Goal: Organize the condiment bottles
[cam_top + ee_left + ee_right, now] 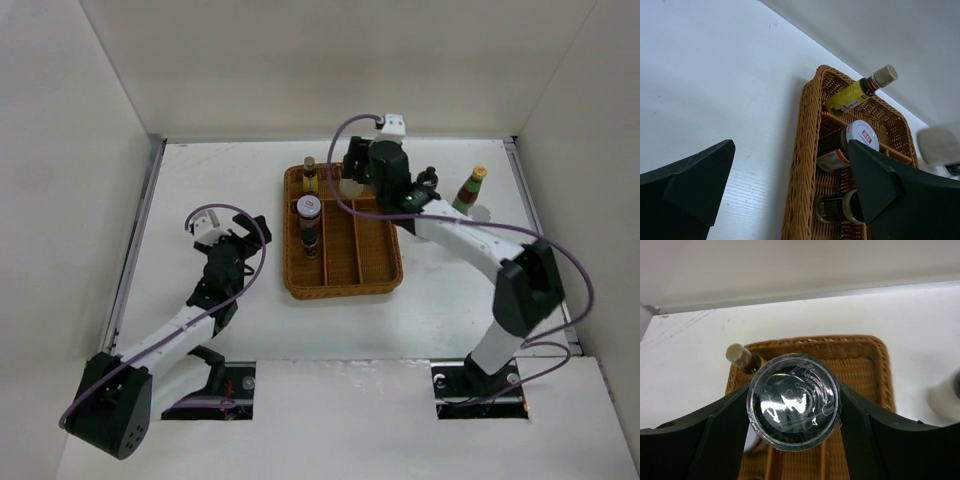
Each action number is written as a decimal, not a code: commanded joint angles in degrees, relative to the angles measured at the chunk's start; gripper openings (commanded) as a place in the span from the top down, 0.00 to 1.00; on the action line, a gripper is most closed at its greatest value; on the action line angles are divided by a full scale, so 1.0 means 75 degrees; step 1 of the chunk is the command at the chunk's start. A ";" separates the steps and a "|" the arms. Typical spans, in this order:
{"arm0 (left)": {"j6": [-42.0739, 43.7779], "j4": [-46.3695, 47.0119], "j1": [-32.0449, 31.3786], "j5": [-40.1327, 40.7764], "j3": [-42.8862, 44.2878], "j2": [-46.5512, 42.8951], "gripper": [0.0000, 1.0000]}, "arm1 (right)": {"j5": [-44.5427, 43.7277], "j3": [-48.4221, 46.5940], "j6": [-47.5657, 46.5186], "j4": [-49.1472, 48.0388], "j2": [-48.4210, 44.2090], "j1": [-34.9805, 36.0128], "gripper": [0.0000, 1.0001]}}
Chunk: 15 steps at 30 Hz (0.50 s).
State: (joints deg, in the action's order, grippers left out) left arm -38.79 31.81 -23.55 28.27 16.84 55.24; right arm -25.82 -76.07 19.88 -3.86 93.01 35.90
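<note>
My right gripper (794, 410) is shut on a pale jar with a dark shiny end (794, 405), one finger pressed against each side, above the far end of the wicker tray (867, 347). In the top view the right gripper (355, 165) hangs over the tray's far middle part. The tray's left side (296, 262) holds three condiment bottles: a yellow-label bottle with a beige cap (310, 175), a white-lidded jar (308, 206) and a small dark jar (309, 240). A yellow-capped sauce bottle (470, 190) stands on the table to the right. My left gripper (240, 235) is open, left of the tray.
The left wrist view looks along the tray's left rim (805, 150), with bare white table to its left. White walls enclose the table on three sides. A blurred white object (945, 395) stands right of the tray.
</note>
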 commanded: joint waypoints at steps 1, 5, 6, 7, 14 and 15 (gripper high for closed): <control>-0.0149 0.0621 0.0064 -0.0102 -0.0089 0.0052 0.00 | 0.0572 -0.1385 -0.0154 -0.1092 0.0919 -0.0140 0.48; -0.0149 0.0633 0.0052 -0.0102 -0.0089 0.0099 0.00 | 0.0841 -0.2440 -0.0131 -0.0858 0.2069 -0.0187 0.46; -0.0149 0.0645 0.0052 -0.0102 -0.0089 0.0122 0.00 | 0.0818 -0.2628 -0.0166 -0.0845 0.2303 -0.0187 0.46; -0.0149 0.0668 0.0029 -0.0102 -0.0089 0.0157 0.00 | 0.0795 -0.2839 -0.0166 -0.0764 0.2526 -0.0187 0.46; -0.0161 0.0739 0.0064 -0.0242 -0.0066 0.0286 0.00 | 0.0689 -0.3216 -0.0190 -0.0271 0.3336 -0.0246 0.41; -0.0161 0.0762 0.0064 -0.0242 -0.0066 0.0287 0.00 | 0.0666 -0.3205 -0.0190 -0.0190 0.3395 -0.0246 0.40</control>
State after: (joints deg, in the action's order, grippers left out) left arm -39.46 34.13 -23.38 27.35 16.75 57.45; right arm -20.56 -96.29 18.85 -2.57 119.37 34.52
